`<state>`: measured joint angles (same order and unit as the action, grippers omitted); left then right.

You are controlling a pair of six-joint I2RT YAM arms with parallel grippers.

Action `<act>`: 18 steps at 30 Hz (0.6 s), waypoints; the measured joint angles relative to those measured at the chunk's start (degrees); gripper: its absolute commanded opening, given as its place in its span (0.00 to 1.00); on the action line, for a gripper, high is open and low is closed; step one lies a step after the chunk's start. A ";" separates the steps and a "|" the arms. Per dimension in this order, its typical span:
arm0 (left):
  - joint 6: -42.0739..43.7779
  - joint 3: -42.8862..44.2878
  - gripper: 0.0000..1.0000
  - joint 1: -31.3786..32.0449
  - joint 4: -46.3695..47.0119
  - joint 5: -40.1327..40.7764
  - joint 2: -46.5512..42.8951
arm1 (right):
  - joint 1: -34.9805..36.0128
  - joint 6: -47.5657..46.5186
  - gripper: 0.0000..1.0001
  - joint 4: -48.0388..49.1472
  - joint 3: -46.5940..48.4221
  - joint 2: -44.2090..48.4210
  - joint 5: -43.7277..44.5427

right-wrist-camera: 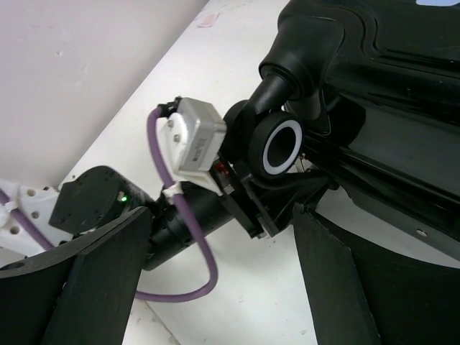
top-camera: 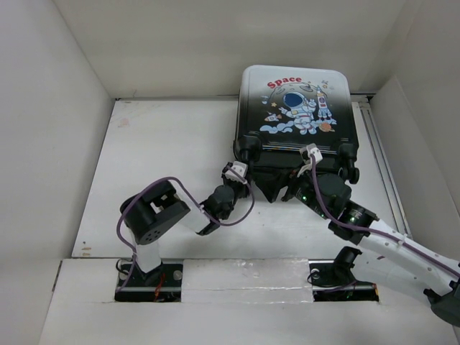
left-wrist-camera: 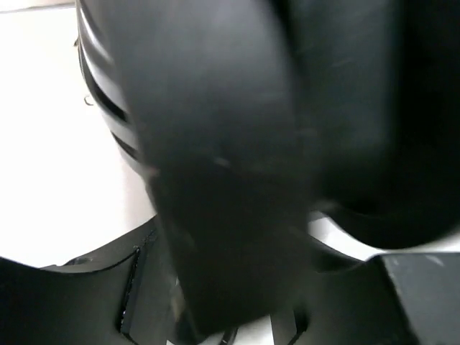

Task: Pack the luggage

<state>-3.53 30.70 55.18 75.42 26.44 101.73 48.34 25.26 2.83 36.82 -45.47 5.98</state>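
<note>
The suitcase (top-camera: 295, 93) lies on the far right part of the white counter (top-camera: 172, 144). Its astronaut print faces up and its wheels point toward the near side. Its far edge sits close to the back wall.

The left arm reaches in from the near left to the suitcase's near-left corner. There the left claw (right-wrist-camera: 251, 198) sits right at a black caster wheel (right-wrist-camera: 282, 144) with a white ring. In the left wrist view a dark rounded shape, too close and blurred to make out, fills the space between the two fingers (left-wrist-camera: 65, 302). The fingers stand on either side of it, partly apart, but I cannot tell whether they are actually pinching it. A purple cable (right-wrist-camera: 194, 237) loops from that wrist down over the counter.

The right arm comes in from the near right, and its wrist is raised at the suitcase's near edge. The right claw (right-wrist-camera: 223, 237) is released, with its fingers (right-wrist-camera: 93, 287) spread wide and grasping nothing. Its right-hand finger lies just beside the black underside of the shell.
</note>
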 measured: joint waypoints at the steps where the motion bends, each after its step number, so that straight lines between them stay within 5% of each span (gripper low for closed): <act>1: 0.24 0.22 0.38 -0.28 0.00 0.15 0.48 | 0.00 0.00 0.85 -0.02 0.07 0.00 -0.11; 9: 2.73 3.65 0.32 -0.55 0.28 2.95 4.57 | 0.00 0.00 0.83 0.02 0.13 0.00 -1.51; 18: 3.26 4.70 0.00 -0.57 -0.52 4.13 4.92 | 0.00 -0.09 0.65 0.15 -0.02 0.04 -3.96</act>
<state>-0.27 35.40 54.61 74.89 30.57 106.65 48.34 25.17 2.98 36.80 -45.43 2.02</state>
